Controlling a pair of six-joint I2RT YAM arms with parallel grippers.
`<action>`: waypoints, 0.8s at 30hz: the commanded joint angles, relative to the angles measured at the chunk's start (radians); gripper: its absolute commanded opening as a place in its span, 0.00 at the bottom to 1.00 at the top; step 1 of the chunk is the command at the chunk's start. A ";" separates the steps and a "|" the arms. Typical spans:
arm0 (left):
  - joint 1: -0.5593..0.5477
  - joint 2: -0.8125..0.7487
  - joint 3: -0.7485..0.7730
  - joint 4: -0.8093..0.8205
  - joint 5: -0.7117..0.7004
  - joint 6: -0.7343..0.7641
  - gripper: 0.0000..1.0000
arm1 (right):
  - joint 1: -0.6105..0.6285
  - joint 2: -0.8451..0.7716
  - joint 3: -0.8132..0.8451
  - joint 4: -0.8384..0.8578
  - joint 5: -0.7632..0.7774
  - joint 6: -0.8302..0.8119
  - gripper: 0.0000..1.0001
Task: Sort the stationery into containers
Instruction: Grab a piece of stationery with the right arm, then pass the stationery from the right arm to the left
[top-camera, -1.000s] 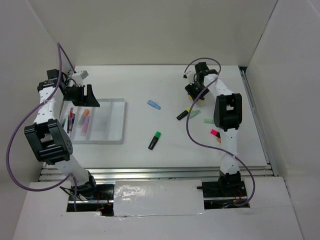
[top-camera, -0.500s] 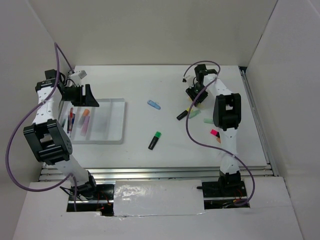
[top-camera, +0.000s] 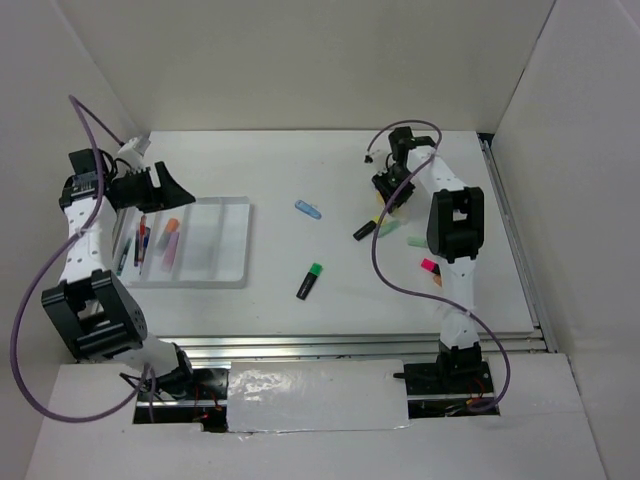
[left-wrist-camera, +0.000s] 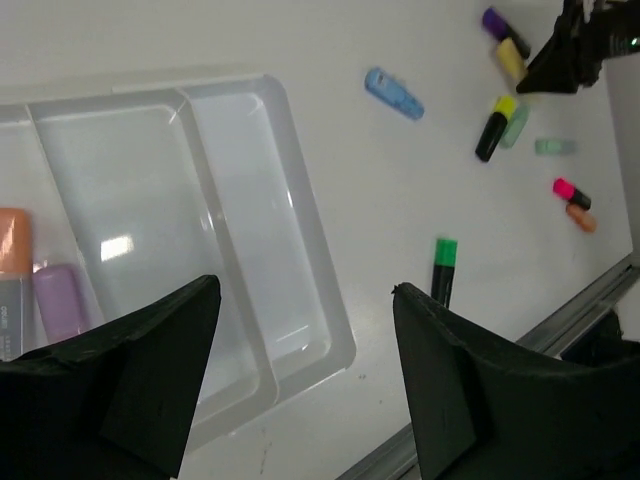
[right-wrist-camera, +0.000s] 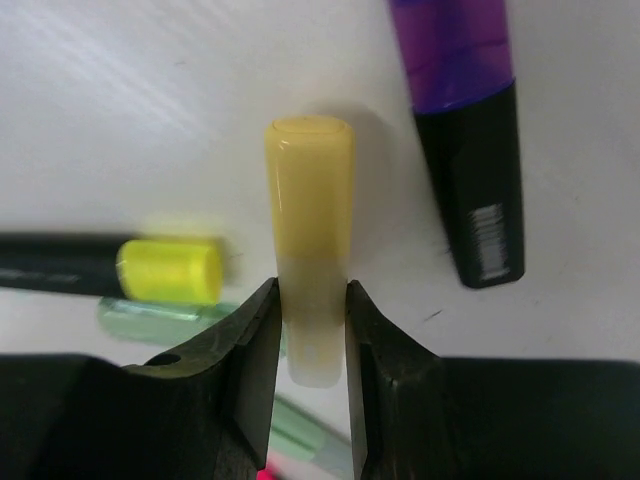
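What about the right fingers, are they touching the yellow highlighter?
Touching. The right wrist view shows the right fingers pressed against both sides of the yellow highlighter, with no gap on either side.

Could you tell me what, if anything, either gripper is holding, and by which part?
The right gripper grips the yellow highlighter by its paler end, between its fingers. The left gripper is open and holds nothing.
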 joint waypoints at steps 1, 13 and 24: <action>0.007 -0.139 -0.066 0.286 0.103 -0.229 0.82 | 0.024 -0.223 -0.019 0.056 -0.119 0.060 0.00; -0.300 -0.463 -0.392 0.805 -0.149 -0.708 0.90 | 0.268 -0.662 -0.382 0.410 -0.499 0.510 0.00; -0.490 -0.405 -0.429 0.934 -0.272 -0.877 0.88 | 0.513 -0.677 -0.378 0.489 -0.453 0.667 0.00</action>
